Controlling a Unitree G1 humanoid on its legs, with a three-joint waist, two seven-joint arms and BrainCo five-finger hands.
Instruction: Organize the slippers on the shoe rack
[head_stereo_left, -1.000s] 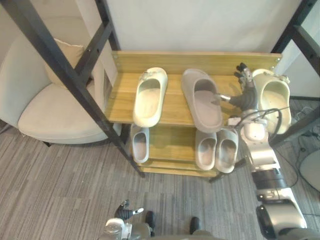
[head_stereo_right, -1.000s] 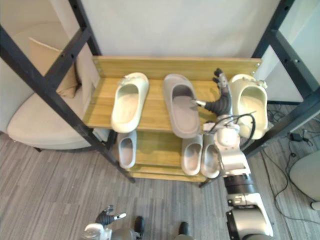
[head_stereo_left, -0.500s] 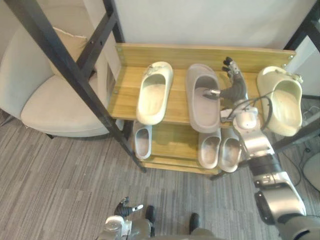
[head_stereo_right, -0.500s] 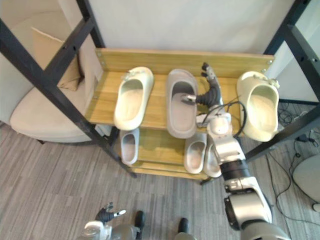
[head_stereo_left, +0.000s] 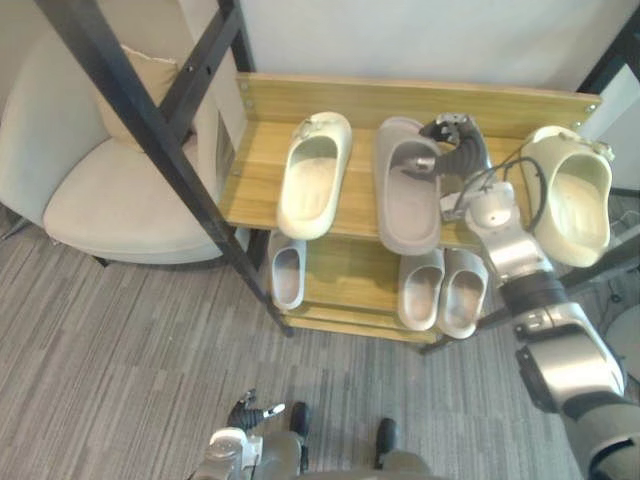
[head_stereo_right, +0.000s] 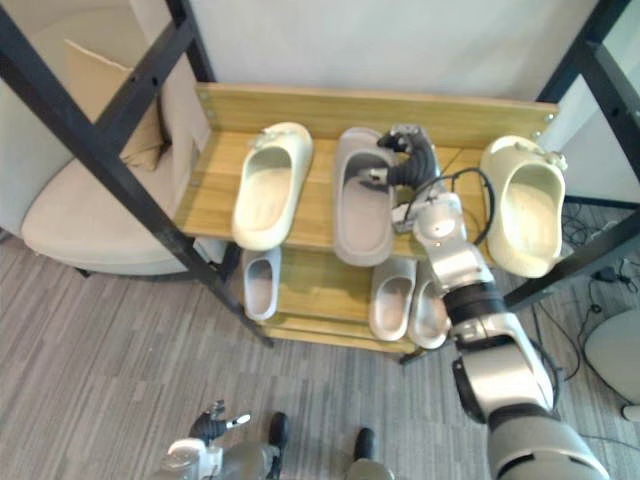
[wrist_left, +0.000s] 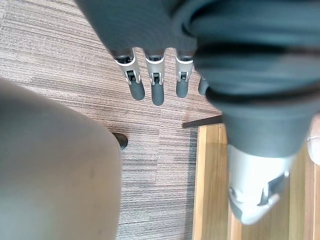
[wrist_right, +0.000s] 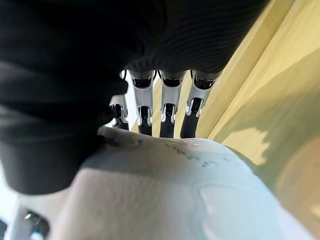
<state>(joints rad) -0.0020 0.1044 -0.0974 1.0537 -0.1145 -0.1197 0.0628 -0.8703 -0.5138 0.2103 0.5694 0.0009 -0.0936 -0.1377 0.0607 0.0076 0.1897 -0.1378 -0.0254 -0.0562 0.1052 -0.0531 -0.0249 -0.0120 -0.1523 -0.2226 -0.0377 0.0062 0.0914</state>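
As you look down from the head camera, the right hand (head_stereo_left: 462, 150) sits over the far end of the shoe rack's top shelf (head_stereo_left: 250, 190). Its fingers are curled over the upper band of the grey slipper (head_stereo_left: 405, 210) and its thumb reaches into the opening, so it grips that slipper near the toe. The right wrist view shows the fingers (wrist_right: 167, 107) reaching over the pale upper, with yellow wood beyond.

The grey slipper lies in the middle of the top shelf, toe toward the back board and heel past the front edge. Just beside it on the robot's left lies a cream slipper (head_stereo_left: 313, 185), pointing the same way. A second cream slipper (head_stereo_left: 572, 200) rests at the shelf's right end, well apart from the first and overhanging the front.

On the lower shelf, you have one small grey slipper (head_stereo_left: 287, 277) on the left and a pair of grey slippers (head_stereo_left: 420, 290) side by side on the right.

The left hand (head_stereo_left: 243, 412) hangs low above the grey carpet (head_stereo_left: 120, 350), fingers (wrist_left: 155, 87) straight and holding nothing.

A pale armchair (head_stereo_left: 100, 200) stands left of the rack.
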